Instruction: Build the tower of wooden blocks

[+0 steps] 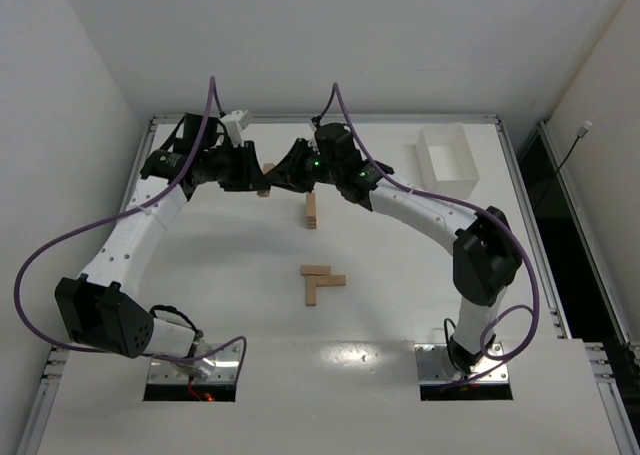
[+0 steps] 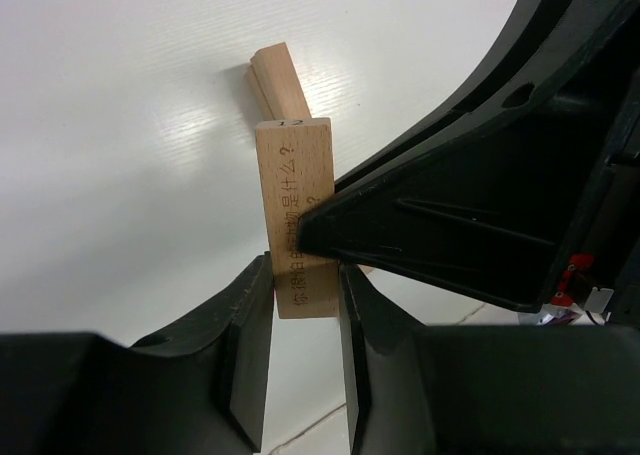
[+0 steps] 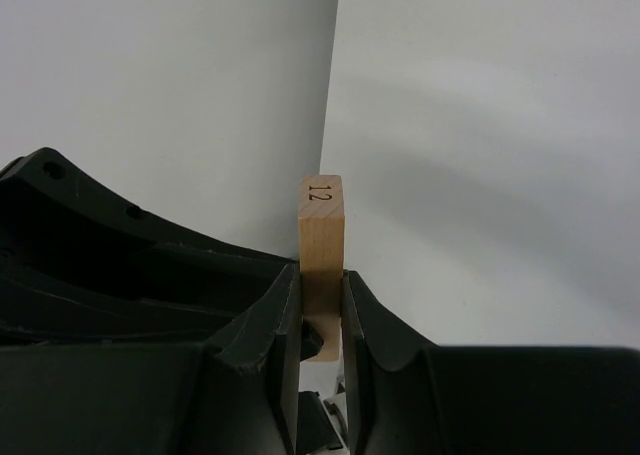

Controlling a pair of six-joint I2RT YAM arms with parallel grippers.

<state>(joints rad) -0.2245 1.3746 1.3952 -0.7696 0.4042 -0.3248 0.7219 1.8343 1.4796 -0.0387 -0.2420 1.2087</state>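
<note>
**One wide overhead, two close wrist views**

The top camera sits high above and behind the near edge, looking down and forward over the whole tabletop (image 1: 200,305) to the far wall (image 1: 320,45). The left wrist camera looks along the left gripper (image 2: 303,280) down at the tabletop, very near. The right wrist camera looks along the right gripper (image 3: 320,280) toward a pale blank background, equally near. All three views share the wood block (image 2: 292,190) at the far middle, where both grippers meet.

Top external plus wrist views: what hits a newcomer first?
The left tool and right tool meet at the table's far middle, apparently shut on the same wood block, end stamped 12. Nearer, a short tower stands mid-table with an L of loose blocks before it; a white bin sits far right.
</note>
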